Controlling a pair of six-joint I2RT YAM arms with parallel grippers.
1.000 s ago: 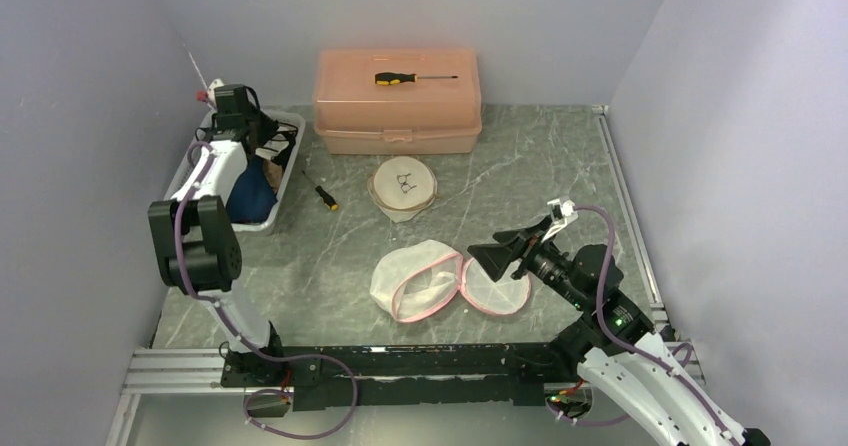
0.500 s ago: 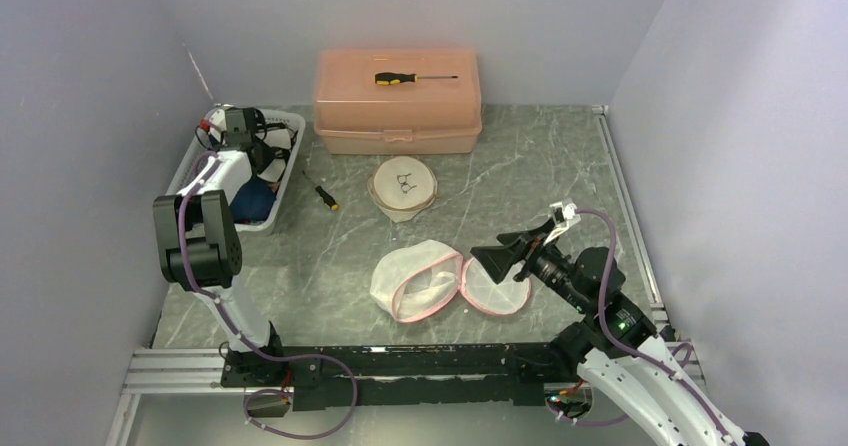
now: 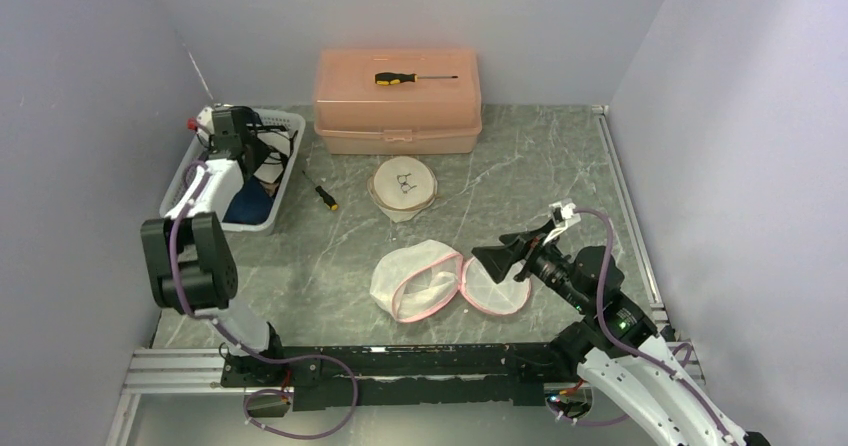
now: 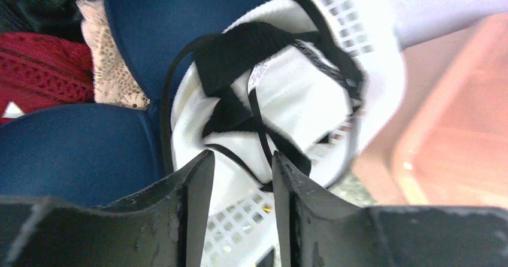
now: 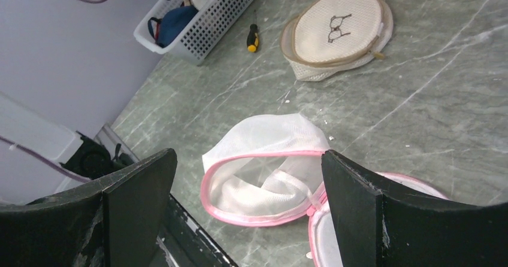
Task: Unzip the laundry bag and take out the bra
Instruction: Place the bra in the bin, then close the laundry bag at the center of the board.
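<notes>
Now that the left gripper [image 4: 242, 159] has parted its jaws slightly and its arm has eased back from where it reached a second ago, the white bra with black straps [image 4: 287, 99] lies released in the white lattice plastic basket [image 5: 209, 27] at the far left. It sits against a navy blue garment [image 4: 78, 153] and some red lace [image 4: 42, 69], and nothing is pinched between the jaws. Removal looks done.

At the far middle, the salmon plastic toolbox [image 3: 397, 106] is closed, with a yellow-handled screwdriver [image 3: 410, 77] on its lid. Nearer, the round beige mesh pouch [image 3: 402, 184] is zipped. The white mesh laundry bag with pink trim [image 5: 269, 135] gapes unzipped, seemingly empty. The right gripper [image 5: 248, 156] hangs over it, spread wide and empty.
</notes>
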